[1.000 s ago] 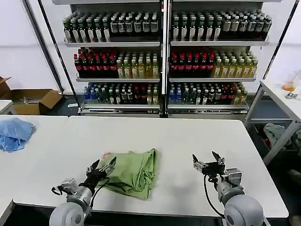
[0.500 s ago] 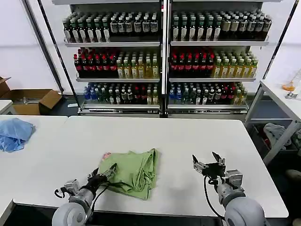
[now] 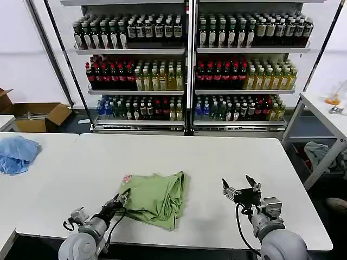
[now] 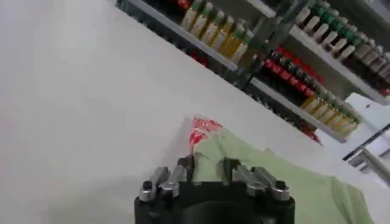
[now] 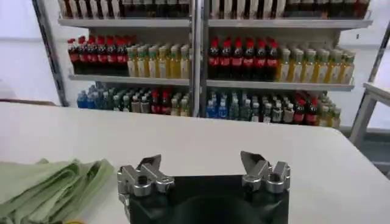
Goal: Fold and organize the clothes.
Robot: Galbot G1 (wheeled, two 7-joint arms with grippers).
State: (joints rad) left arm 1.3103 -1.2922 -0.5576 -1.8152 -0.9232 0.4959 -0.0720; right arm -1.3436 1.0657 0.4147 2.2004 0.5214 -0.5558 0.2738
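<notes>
The clothes are one light green polo shirt (image 3: 156,197), lying folded in a bundle on the white table (image 3: 217,157) left of centre and near the front edge. Its red-and-white patch (image 3: 126,178) sticks out at the far left corner. My left gripper (image 3: 122,198) sits low at the shirt's near left edge. In the left wrist view the left gripper (image 4: 206,169) has its fingers drawn close with green shirt (image 4: 274,182) fabric between them, just short of the patch (image 4: 201,129). My right gripper (image 3: 238,185) hovers open over bare table to the right of the shirt (image 5: 49,185), apart from it.
A crumpled light blue cloth (image 3: 16,153) lies on the neighbouring table at far left. Shelves of bottles (image 3: 190,65) stand behind the table. A cardboard box (image 3: 38,115) sits at back left, and another table (image 3: 331,116) at right.
My left gripper went from open beside the shirt to closed on its near left edge, lower down. The shirt bundle shifted slightly right. The right arm stayed put.
</notes>
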